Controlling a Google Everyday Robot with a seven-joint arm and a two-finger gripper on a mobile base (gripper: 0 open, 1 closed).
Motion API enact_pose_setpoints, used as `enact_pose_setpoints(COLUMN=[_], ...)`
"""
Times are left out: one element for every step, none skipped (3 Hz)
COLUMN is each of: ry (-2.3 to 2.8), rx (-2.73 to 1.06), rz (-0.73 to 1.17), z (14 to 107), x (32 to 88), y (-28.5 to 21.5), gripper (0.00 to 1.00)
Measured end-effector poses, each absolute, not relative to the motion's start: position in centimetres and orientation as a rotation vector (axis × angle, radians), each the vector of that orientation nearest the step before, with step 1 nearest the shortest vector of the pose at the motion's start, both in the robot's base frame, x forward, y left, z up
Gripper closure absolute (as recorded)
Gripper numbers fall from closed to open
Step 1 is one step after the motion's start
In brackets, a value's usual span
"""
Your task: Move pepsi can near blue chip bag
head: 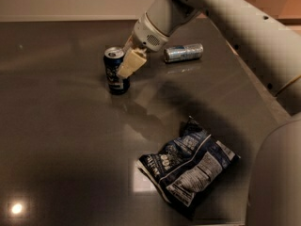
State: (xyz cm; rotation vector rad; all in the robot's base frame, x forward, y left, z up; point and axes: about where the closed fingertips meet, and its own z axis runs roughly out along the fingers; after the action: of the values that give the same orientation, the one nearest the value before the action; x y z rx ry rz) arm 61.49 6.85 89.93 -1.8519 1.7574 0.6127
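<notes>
Dark, glossy bench [56, 140] carries 2 cans and 1 bag. Pepsi can [115, 70] stands upright at the back, the claw [130, 64] pinching its side to carry it toward the blue chip bag [188, 166], well apart in front.

Looking like a lab or office test bench: dark glossy table [61, 140] reflecting ceiling lights, plain pale wall [66, 1] running behind, only test props lying out. Gripper [127, 66] reaching down beside the can [115, 70]; bag [188, 166] and silver can [183, 52] lying apart.
</notes>
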Motion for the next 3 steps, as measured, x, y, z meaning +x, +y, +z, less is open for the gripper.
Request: enact_pose_setpoints(ry=[1.758, 1.767, 1.785], rx=[-1.874, -1.916, -1.952], rz=[0.628, 0.620, 0.590], z=[90.8, 91.4, 91.3], x=[59.6, 56.8, 54.1], y=[4.7, 2.1, -0.3], gripper=[1.00, 1.00, 1.00])
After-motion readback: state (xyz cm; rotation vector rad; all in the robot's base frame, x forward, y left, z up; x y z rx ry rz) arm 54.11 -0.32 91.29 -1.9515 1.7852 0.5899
